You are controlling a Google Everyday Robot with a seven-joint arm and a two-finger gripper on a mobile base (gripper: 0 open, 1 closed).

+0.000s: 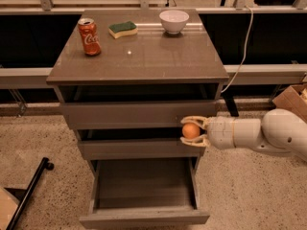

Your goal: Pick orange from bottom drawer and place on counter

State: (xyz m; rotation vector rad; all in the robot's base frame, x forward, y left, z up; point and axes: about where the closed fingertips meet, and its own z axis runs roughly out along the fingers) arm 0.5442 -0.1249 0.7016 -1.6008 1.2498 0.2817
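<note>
My gripper [192,131] comes in from the right on a white arm and is shut on the orange [190,131], a small round fruit held between its two cream fingers. It hangs in front of the middle drawer's right end, above the pulled-out bottom drawer [144,218], whose inside looks empty. The counter [144,59] is the glossy grey-brown top of the cabinet, higher up and to the left of the gripper.
On the counter stand a red-orange soda can [89,36] at the left, a green sponge [123,29] at the back and a white bowl [173,21] at the back right. A white cable [242,47] hangs right of the cabinet. A cardboard box [292,99] sits at far right.
</note>
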